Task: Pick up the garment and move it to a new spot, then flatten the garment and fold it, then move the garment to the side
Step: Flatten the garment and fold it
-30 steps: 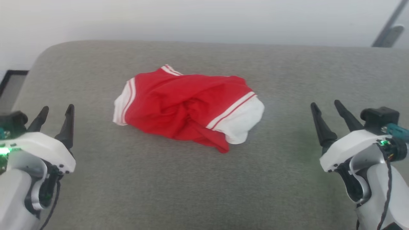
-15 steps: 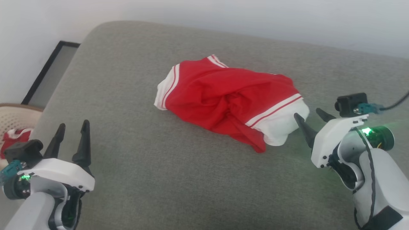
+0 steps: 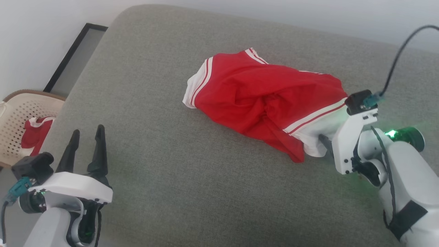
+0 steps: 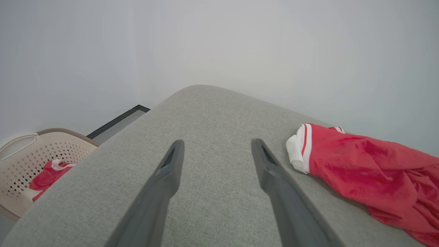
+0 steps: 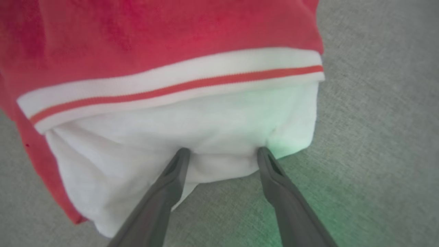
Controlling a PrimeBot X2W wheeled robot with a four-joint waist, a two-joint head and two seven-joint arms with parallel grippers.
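Note:
The garment point(image 3: 264, 99) is a crumpled red jersey with white sleeves and striped trim, lying on the grey cushion point(image 3: 171, 178). My right gripper point(image 3: 325, 136) is at its near-right end. In the right wrist view that gripper point(image 5: 223, 151) is open, with both fingertips touching the edge of the white sleeve point(image 5: 188, 130) and nothing pinched between them. My left gripper point(image 3: 88, 130) stands open over bare cushion at the lower left, well apart from the garment. In the left wrist view the left gripper point(image 4: 217, 142) has the garment point(image 4: 370, 171) off to its right.
A beige perforated basket point(image 3: 13, 116) stands on the floor left of the cushion, holding a small red cloth bundle point(image 3: 34, 133). A black-framed panel point(image 3: 72, 58) lies beyond it by the pale wall. A dark cable point(image 3: 398, 55) arcs up from the right wrist.
The head camera has swung, shifting the whole picture and bringing the basket into view. My right gripper has moved left and down to the garment's white sleeve. The left gripper stays open.

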